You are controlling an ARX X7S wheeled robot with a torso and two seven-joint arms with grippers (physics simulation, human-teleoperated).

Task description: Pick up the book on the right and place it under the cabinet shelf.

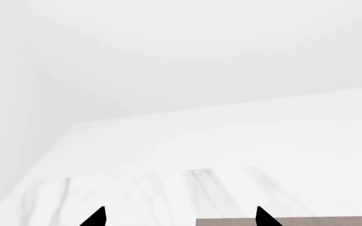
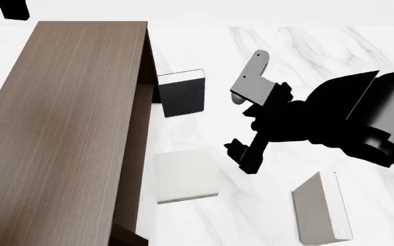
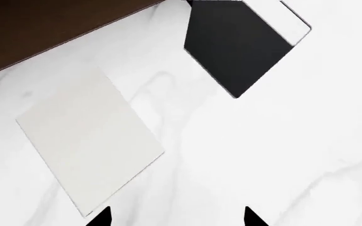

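Note:
The book on the right (image 2: 323, 210) is a pale grey-white hardback standing on its edge on the marble table, near the front right. A second pale book (image 2: 186, 177) (image 3: 90, 141) lies flat beside the cabinet shelf (image 2: 60, 133) (image 3: 49, 28), the big dark brown box at the left. My right gripper (image 2: 241, 156) (image 3: 176, 217) hangs open over bare marble between the flat pale book and the black book, left of and farther back than the book on the right, which the right wrist view does not show. My left gripper (image 1: 179, 217) is open and empty above the cabinet top (image 1: 288, 221).
A black-covered book (image 2: 180, 95) (image 3: 237, 47) lies by the cabinet's open side, farther back. The white marble table (image 2: 307, 56) stretches to the right and back. A black part of my left arm (image 2: 8, 7) shows in the top left corner of the head view.

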